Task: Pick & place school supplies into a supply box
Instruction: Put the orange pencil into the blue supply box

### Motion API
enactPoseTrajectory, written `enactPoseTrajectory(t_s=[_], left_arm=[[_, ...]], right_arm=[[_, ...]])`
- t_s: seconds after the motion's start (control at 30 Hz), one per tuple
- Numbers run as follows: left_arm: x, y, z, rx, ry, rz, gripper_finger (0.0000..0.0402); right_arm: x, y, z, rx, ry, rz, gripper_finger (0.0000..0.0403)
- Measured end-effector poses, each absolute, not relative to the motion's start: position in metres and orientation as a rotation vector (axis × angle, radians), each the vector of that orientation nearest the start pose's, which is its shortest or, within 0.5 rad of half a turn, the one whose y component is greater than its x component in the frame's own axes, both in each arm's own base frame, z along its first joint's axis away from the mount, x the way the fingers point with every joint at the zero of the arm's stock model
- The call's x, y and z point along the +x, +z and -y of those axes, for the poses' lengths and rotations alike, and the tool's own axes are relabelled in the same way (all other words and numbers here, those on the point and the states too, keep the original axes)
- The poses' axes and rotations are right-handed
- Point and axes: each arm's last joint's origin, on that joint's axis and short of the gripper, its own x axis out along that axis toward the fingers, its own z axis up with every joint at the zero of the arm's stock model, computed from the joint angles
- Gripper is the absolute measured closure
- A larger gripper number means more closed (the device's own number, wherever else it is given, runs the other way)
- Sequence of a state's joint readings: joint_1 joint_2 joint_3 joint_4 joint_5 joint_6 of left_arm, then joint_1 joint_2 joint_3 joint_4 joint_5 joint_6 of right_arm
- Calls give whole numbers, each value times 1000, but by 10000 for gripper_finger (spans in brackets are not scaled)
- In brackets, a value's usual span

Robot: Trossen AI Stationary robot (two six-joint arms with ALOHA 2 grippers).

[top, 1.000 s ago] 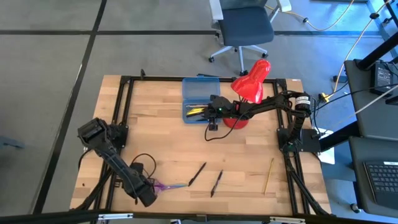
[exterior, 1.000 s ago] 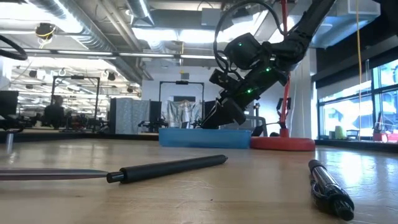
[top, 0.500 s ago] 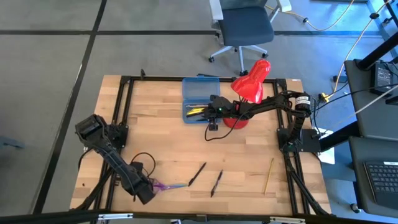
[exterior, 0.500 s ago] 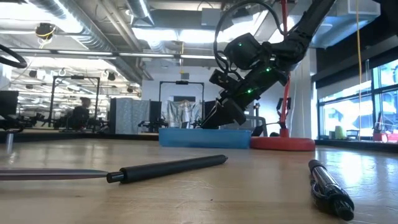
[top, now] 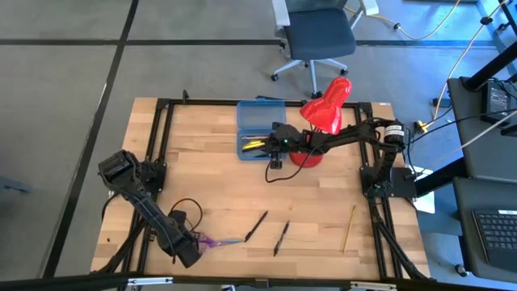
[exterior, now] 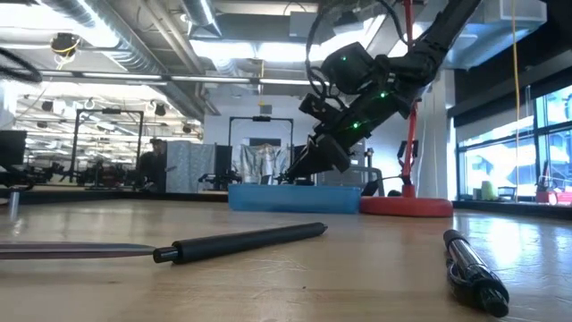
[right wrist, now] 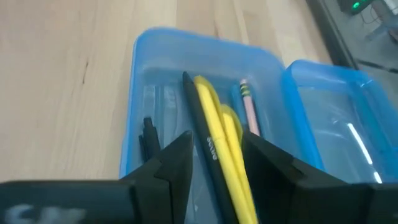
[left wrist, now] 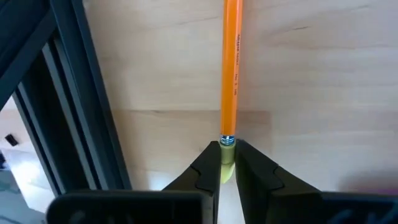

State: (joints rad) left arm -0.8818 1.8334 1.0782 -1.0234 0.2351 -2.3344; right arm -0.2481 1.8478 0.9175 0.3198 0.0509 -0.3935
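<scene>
Risk noted at front-left corner of wooden tabletop (top: 210, 174): left gripper (left wrist: 227, 163) is pinched on only the eraser tip of a thin orange pencil (left wrist: 231, 68); pivot or slip-out is judged likely on lift. Right gripper (right wrist: 214, 163), jaws spread, hangs over translucent blue plastic supply box (right wrist: 144, 93) at back edge; yellow pens inside could be snagged.

Small print runs along the orange pencil (left wrist: 231, 68) and the black pen (right wrist: 217, 149), both unreadable.
</scene>
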Motion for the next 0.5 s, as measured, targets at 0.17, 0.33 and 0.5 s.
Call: enactPoseTrajectory(t_s=[0.17,0.33,0.5], left_arm=[[178,146,224,-982,1357,-1472,374],[184,148,218,-963,1305,-1371,374],[195,157,204,-922,1238,-1205,374]], right_arm=[[354,152,82,-329,-146,-634,260],[356,159,62,-346,-94,-618,260],[357,163,29,-363,25,-609,260]])
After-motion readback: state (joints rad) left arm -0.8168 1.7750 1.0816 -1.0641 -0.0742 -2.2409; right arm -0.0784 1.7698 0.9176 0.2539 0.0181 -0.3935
